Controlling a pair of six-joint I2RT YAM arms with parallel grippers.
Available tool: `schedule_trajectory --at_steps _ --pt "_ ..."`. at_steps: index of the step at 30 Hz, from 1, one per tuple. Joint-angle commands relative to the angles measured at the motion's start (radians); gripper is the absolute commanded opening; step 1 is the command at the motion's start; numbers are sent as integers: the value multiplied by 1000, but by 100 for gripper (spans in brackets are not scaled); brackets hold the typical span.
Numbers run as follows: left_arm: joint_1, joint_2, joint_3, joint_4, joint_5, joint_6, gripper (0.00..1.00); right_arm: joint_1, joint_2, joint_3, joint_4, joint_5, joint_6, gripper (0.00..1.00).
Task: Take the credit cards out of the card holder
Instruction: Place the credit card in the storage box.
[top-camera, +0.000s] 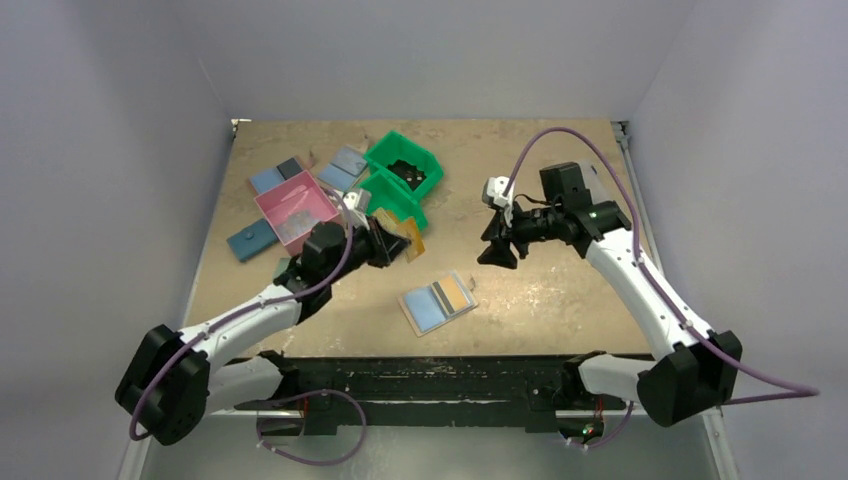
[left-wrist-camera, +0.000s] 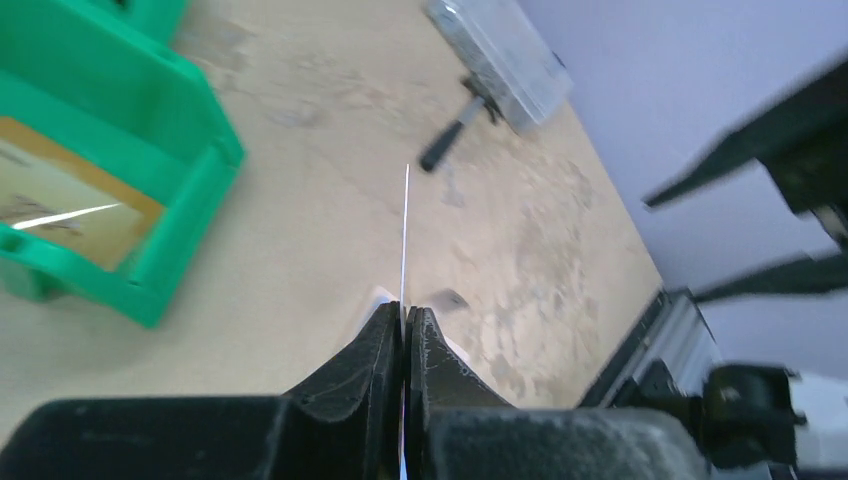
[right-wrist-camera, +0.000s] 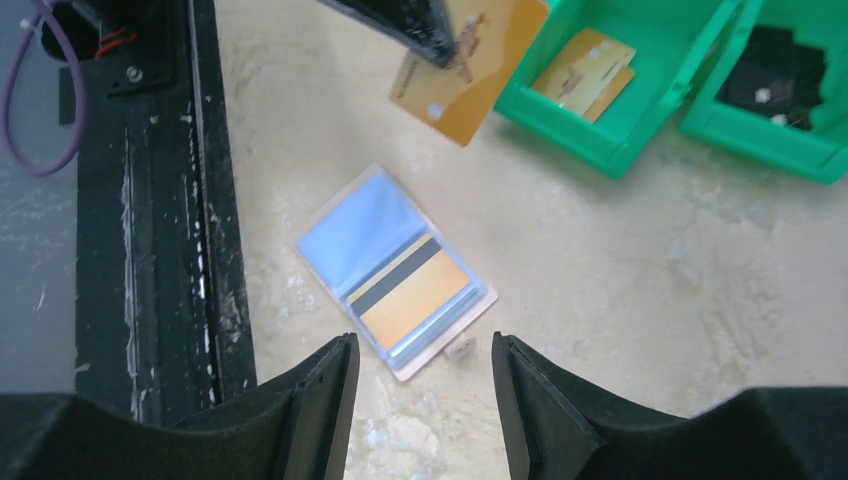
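Firstly, at the left of the table (top-camera: 560, 300) stand a pink tray (top-camera: 295, 205) and some blue flat wallets (top-camera: 268, 180); none of these belongs to the task.

The left arm's fingers (left-wrist-camera: 385, 350) are closed flat on a yellow-orange credit card (right-wrist-camera: 480, 80). The card is held clear of the table, just beside the green bin (right-wrist-camera: 560, 135). The left wrist view shows it edge-on, pinched near one end, with most of its length free. Similar cards in the bin (right-wrist-camera: 585, 70) lie flat on its floor.

The card holder (top-camera: 437, 303) lies open and flat on the table between the two arms, towards the near edge, and nothing touches it. Its light-blue panel faces up on one side. On the other side the slot panel carries a slotted card (right-wrist-camera: 415, 290), yellow-orange with a dark stripe. Whether more cards lie beneath it cannot be told.

The right arm's fingers (right-wrist-camera: 320, 400) stand apart and hold nothing. They hover above the card holder, well clear of it.

Assessment: the cards appear thin, stiff, light and slick. A pinch across both faces, taken at the edge nearest the slot mouth, seems the soundest hold. The holder looks light and pliable, so it will likely slide or lift with the card unless pressed down on its blue panel.
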Motion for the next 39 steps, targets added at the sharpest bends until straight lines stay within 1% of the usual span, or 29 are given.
schedule_trajectory --at_steps 1,3,5,9,12,17,27,28,30,33,36,39 --pt "122 74 185 -265 -85 -5 0 -2 -39 37 74 37 80 59" --pt "174 159 275 -354 -87 -12 0 -2 -44 69 52 0 77 60" --pt "207 238 367 -400 -84 -22 0 -3 -52 59 52 -35 75 60" --pt "229 381 505 -475 -120 -24 0 -9 -95 -34 120 -50 102 60" --pt "235 465 583 -523 -159 -29 0 -15 -126 -74 144 -58 111 62" --pt "241 568 662 -575 -172 -67 0 -28 -141 -86 147 -64 103 63" --pt "242 684 747 -590 -179 -147 0 -42 -150 -97 147 -78 98 63" --pt "242 699 759 -599 -182 -151 1 -42 -151 -97 147 -78 96 63" --pt "242 728 805 -657 -220 -159 10 -43 -151 -97 146 -78 95 63" --pt "242 755 877 -762 -278 -159 16 -43 -151 -97 144 -80 93 63" --pt "242 733 922 -848 -370 -167 21 -43 -149 -97 143 -83 92 63" --pt "242 665 935 -906 -455 -165 24 -43 -146 -98 143 -83 91 63"
